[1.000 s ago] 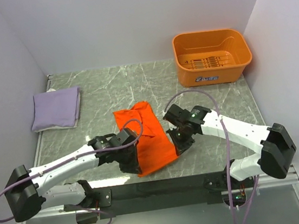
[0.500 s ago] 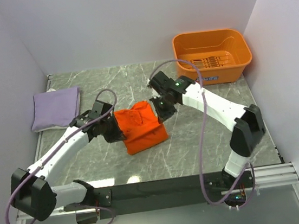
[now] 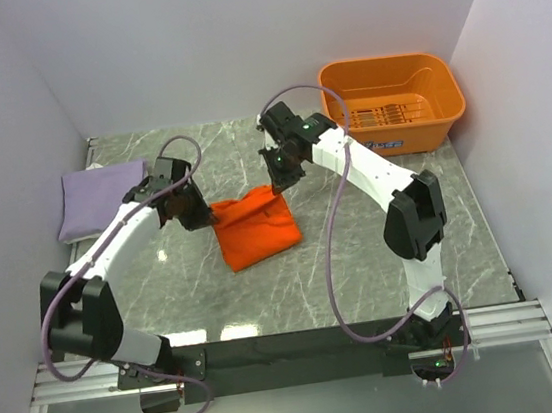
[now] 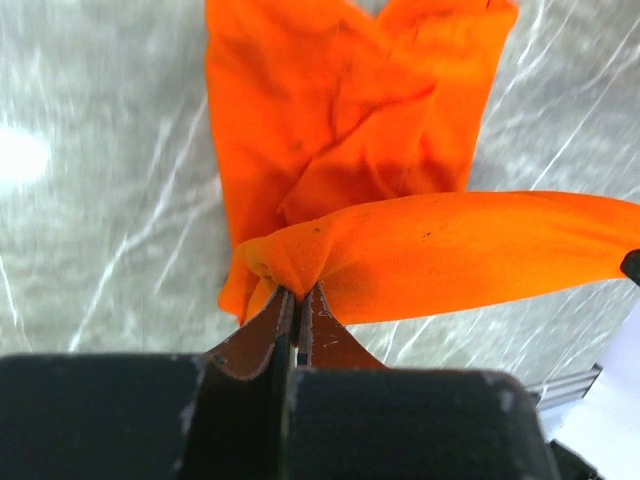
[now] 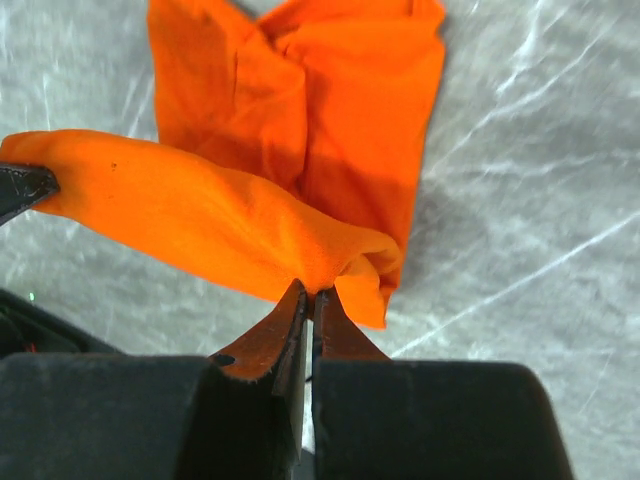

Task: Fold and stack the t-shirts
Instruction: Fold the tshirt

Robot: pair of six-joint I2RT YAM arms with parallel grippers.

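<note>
Left wrist: orange t-shirt [image 4: 450, 250] corner buried inside left end effector [image 4: 297, 296]

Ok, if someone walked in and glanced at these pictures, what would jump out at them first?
The bright orange t-shirt at the centre, one edge pinched and stretched between the left gripper and the right gripper, both shut on the cloth. Next comes the matching orange basket in the far right corner. Last is the folded lavender t-shirt lying at the far left.
</note>
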